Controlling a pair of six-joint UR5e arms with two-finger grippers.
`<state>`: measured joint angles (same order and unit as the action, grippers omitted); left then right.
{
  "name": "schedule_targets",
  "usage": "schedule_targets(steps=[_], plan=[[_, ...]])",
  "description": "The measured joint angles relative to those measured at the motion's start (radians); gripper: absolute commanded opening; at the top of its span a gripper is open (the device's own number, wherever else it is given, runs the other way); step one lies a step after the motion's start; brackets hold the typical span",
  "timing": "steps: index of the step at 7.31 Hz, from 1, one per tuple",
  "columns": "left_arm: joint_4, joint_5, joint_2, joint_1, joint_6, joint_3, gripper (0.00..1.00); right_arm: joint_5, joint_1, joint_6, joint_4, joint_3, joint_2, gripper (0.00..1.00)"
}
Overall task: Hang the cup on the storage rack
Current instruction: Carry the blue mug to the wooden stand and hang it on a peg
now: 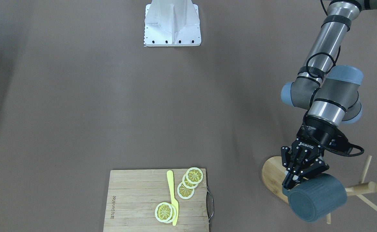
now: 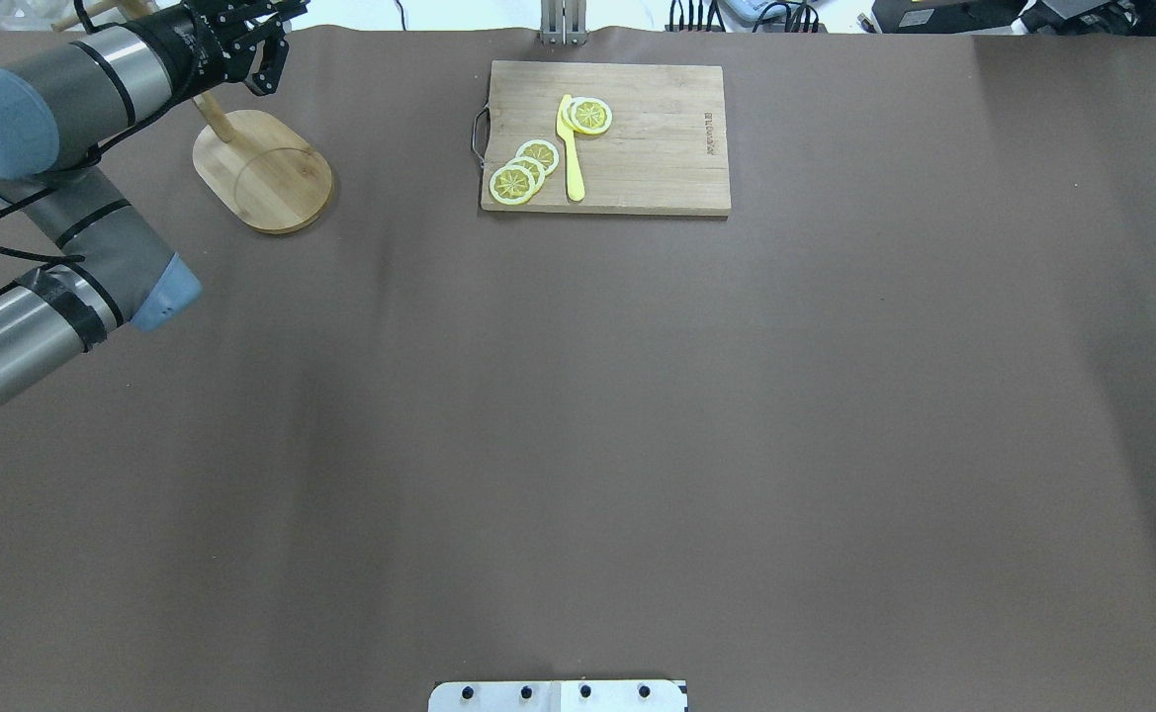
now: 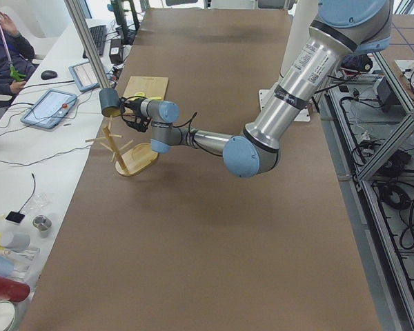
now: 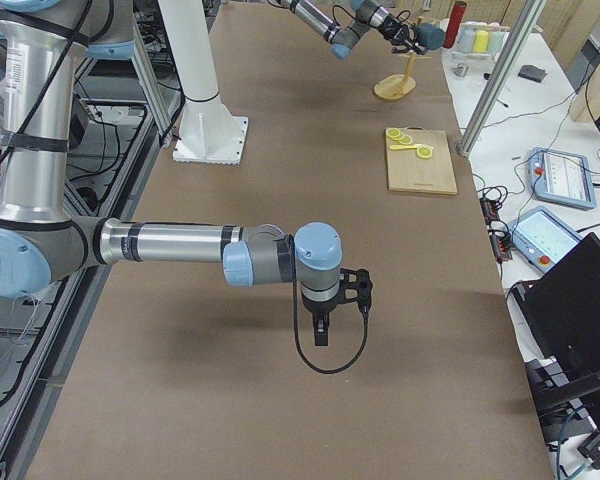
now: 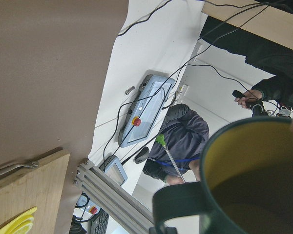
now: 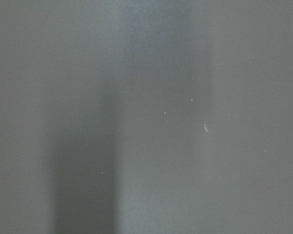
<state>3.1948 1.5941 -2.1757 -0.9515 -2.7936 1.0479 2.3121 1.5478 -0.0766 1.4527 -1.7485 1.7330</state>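
The dark blue-grey cup (image 1: 317, 198) lies tilted on its side in my left gripper (image 1: 293, 180), which is shut on its handle, above the storage rack. The rack's oval bamboo base (image 1: 272, 175) lies under the gripper, and its pegs (image 1: 365, 188) stick out past the cup. The left wrist view shows the cup's yellow inside (image 5: 254, 180) and its handle (image 5: 180, 204). The overhead view shows the rack base (image 2: 266, 173) and the left gripper (image 2: 261, 40); the cup is out of frame there. My right gripper (image 4: 322, 335) hangs low over the table at the other end; I cannot tell whether it is open or shut.
A slatted wooden cutting board (image 1: 157, 201) with lemon slices (image 1: 190, 180) and a yellow knife (image 1: 173, 196) lies at the table's far edge. The white robot base (image 1: 172, 24) stands at the near edge. An operator (image 3: 7, 62) sits beyond the rack.
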Motion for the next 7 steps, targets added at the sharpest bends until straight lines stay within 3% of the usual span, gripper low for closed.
schedule_targets(steps=[7], plan=[[0.241, 0.063, 0.02, -0.027, 0.0, -0.161, 0.0, 0.0, 0.0, -0.031, 0.0, -0.018, -0.005, 1.0]])
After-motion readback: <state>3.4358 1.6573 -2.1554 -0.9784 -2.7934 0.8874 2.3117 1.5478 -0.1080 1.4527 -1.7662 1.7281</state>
